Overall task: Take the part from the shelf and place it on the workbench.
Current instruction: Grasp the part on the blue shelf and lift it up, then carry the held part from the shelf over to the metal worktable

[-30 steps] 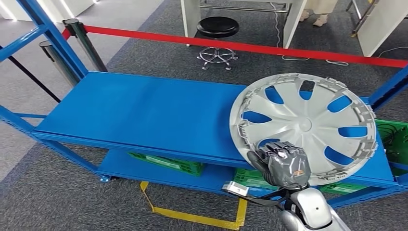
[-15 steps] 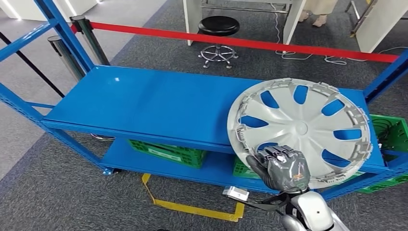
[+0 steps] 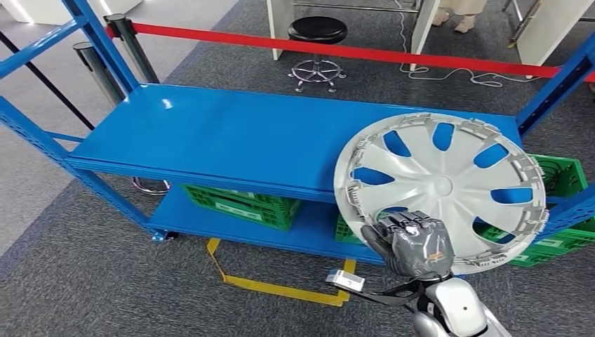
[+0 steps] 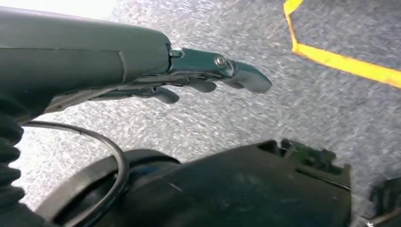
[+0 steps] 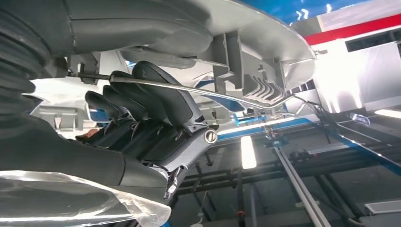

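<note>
The part is a silver wheel cover (image 3: 449, 182) with several blue-showing slots. My right hand (image 3: 414, 242) grips its near rim and holds it tilted up, overhanging the front edge of the blue shelf (image 3: 231, 140). In the right wrist view the dark fingers (image 5: 151, 123) curl under the cover's clipped rim (image 5: 246, 38) and its wire ring. My left hand (image 4: 198, 78) hangs over grey carpet, its fingers loosely extended with nothing in them.
Green crates (image 3: 242, 203) sit on the lower shelf level, another (image 3: 561, 182) at the right. Blue uprights (image 3: 91, 35) flank the shelf. Behind it run a red barrier tape (image 3: 337, 50), posts (image 3: 130, 45) and a black stool (image 3: 317, 31). Yellow floor tape (image 3: 281, 289) lies in front.
The whole view has shifted, so the camera has moved. The wheel cover stays in my right hand and now hangs further out past the shelf's front edge.
</note>
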